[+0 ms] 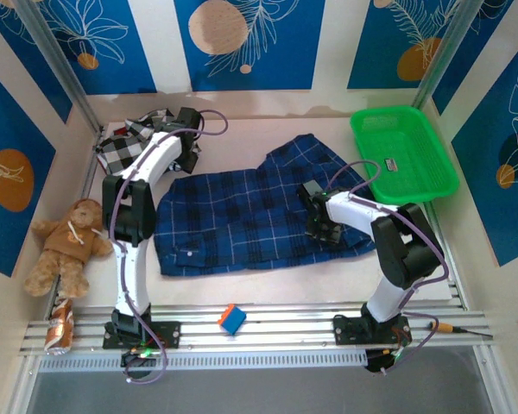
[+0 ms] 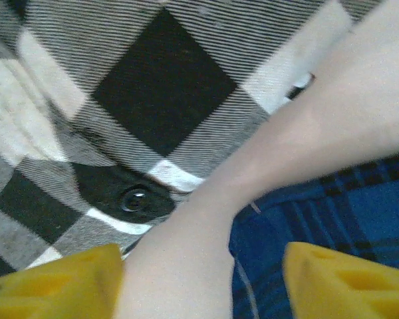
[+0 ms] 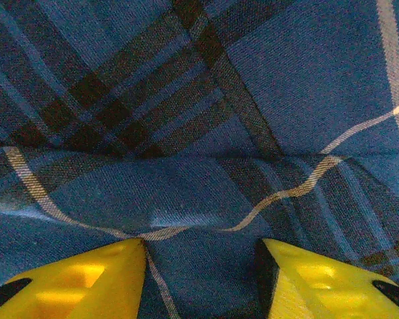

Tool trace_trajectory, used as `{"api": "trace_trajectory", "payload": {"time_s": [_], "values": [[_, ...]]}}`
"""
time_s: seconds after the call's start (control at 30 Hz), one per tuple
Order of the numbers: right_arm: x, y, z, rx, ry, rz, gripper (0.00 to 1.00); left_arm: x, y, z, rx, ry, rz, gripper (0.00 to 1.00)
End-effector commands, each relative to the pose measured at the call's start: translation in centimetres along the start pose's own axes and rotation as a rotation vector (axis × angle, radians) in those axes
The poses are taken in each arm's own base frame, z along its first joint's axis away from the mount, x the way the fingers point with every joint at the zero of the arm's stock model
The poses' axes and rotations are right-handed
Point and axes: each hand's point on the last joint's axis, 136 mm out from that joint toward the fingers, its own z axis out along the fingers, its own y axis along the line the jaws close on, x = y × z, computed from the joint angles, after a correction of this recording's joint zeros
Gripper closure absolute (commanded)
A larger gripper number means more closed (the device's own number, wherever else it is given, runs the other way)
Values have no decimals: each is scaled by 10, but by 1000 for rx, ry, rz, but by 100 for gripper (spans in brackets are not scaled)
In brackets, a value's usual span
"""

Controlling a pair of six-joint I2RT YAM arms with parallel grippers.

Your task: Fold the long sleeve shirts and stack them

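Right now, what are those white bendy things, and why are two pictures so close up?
They are two robot arms bolted to a table, seen from a camera above. Each arm ends in a hand with two yellow fingers and a small camera, which took the close-ups. The left hand is open by the black-and-white checked shirt's edge. The right hand is open over the dark blue plaid shirt, which is spread out. Neither holds anything. A green basket and a teddy bear sit nearby.

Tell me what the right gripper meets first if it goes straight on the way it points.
The dark blue plaid shirt: a raised fold lies just ahead of the right gripper, though depth is unclear.
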Motion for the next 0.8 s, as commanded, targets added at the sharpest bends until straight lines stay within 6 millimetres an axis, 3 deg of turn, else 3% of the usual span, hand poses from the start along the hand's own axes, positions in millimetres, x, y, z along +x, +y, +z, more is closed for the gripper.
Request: {"api": "trace_trajectory", "payload": {"time_s": [0.0, 0.07, 0.13, 0.27, 0.37, 0.53, 0.67, 0.77], "values": [[30, -34, 3, 153, 87, -19, 51, -15, 41, -58, -47, -134, -184, 26], [34, -38, -3, 161, 82, -23, 51, -9, 31, -94, 52, -205, -235, 22], [39, -43, -7, 163, 85, -22, 51, 5, 7, -120, 175, -249, -261, 19], [48, -55, -13, 173, 87, -11, 51, 52, -60, -135, 433, -214, -289, 18], [48, -60, -20, 166, 64, -4, 50, 87, -87, -115, 490, -139, -338, 22], [27, -40, -41, 46, -27, -29, 48, 113, -110, -82, 515, -45, -386, 30], [18, -14, -38, -45, -29, -46, 48, 127, -95, -38, 436, 26, -452, 33], [18, -20, -20, 36, 20, -9, 51, 139, -79, -10, 386, 84, -505, 35]]}}
